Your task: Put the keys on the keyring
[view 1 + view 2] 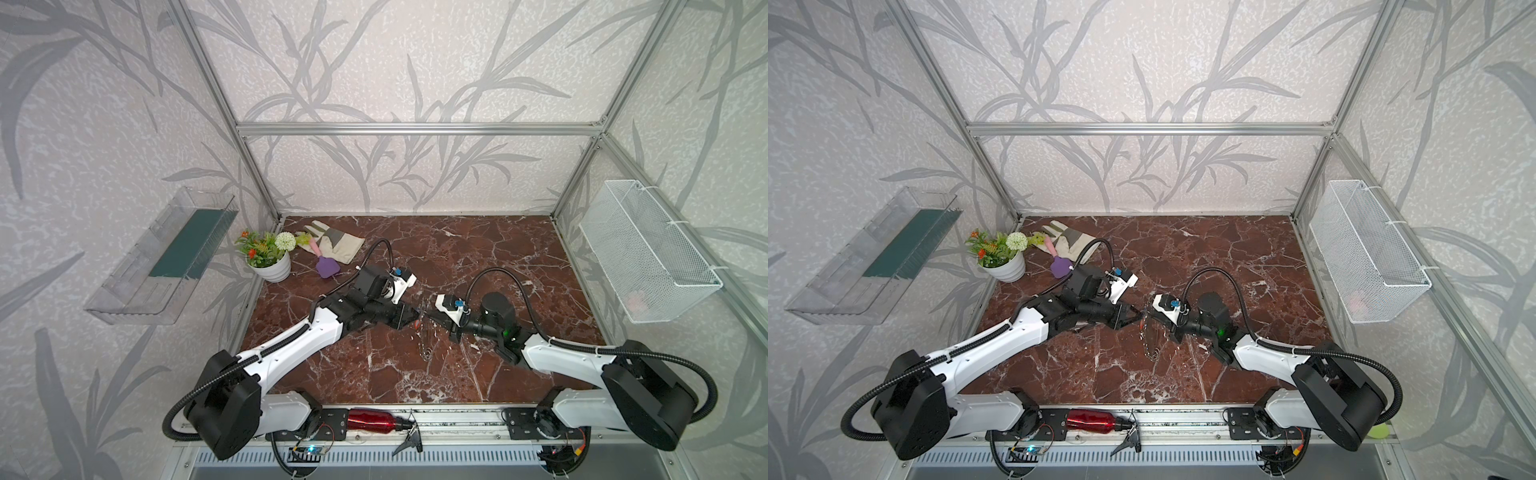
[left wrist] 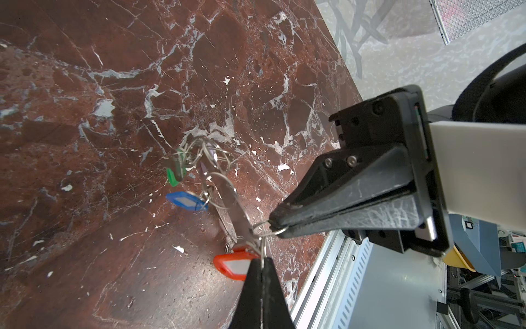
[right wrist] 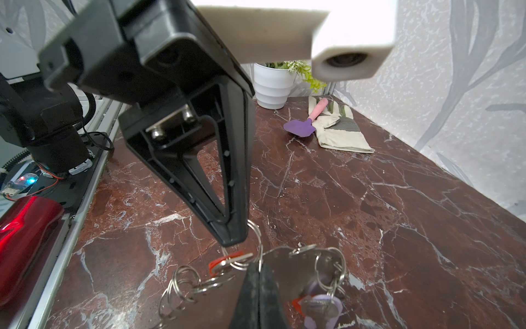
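The keyring (image 3: 287,273), a flat grey plate edged with split rings, hangs above the marble between both grippers; in both top views it is a thin glinting shape (image 1: 423,332) (image 1: 1145,332). From it hang keys with a green tag (image 2: 174,175), a blue tag (image 2: 186,200), a red-orange tag (image 2: 231,263) and a purple tag (image 3: 321,309). My left gripper (image 2: 262,257) (image 1: 415,322) is shut on a thin split ring beside the red-orange tag. My right gripper (image 3: 259,265) (image 1: 429,318) is shut on another split ring at the plate's edge. The two gripper tips nearly touch.
At the back left stand a white flower pot (image 1: 270,268), a work glove (image 1: 332,245) and a purple trowel (image 1: 327,268). A red bottle (image 1: 374,419) and a black clip (image 1: 409,440) lie on the front rail. A wire basket (image 1: 648,249) and a clear shelf (image 1: 162,253) hang on the side walls.
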Controlling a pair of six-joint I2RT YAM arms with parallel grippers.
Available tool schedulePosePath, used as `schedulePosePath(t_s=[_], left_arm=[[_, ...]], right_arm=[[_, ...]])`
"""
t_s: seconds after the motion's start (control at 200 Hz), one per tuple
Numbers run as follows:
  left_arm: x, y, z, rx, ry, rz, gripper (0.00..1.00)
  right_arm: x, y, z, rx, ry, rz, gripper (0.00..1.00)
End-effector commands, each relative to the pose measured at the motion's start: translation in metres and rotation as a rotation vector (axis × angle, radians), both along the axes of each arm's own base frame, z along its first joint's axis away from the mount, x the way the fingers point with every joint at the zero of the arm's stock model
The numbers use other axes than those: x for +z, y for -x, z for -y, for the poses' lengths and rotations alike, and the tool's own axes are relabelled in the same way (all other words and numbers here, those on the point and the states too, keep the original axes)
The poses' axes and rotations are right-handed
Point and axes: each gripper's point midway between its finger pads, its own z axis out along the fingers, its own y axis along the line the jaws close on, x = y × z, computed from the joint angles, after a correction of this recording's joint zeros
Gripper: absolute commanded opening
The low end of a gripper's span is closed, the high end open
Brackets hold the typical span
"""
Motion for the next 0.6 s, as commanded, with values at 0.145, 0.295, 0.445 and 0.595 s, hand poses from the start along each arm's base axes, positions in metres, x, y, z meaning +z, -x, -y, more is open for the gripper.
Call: schedulePosePath(t_s=[0.145,0.295,0.445,0.595], left_arm=[[0.006,-0.015,-0.006,0.068,0.009,0.039,0.00],[-0.001,-0.018,-0.008,0.096,-0.014,0.008,0.00],[-0.008,-0.020,-0.011,0.121,-0.049,-0.025,0.00],[-0.013,-0.022,-0.013,0.140,-0.076,-0.056,0.00]], right_arm=[[0.011,0.004,-0.007,0.043,-0.027,0.015,0.00],[0.010,0.005,-0.008,0.047,-0.028,0.014,0.00],[0.008,0.006,-0.008,0.055,-0.027,0.004,0.00],[0.016,0.007,-0.008,0.057,-0.054,0.037,0.00]])
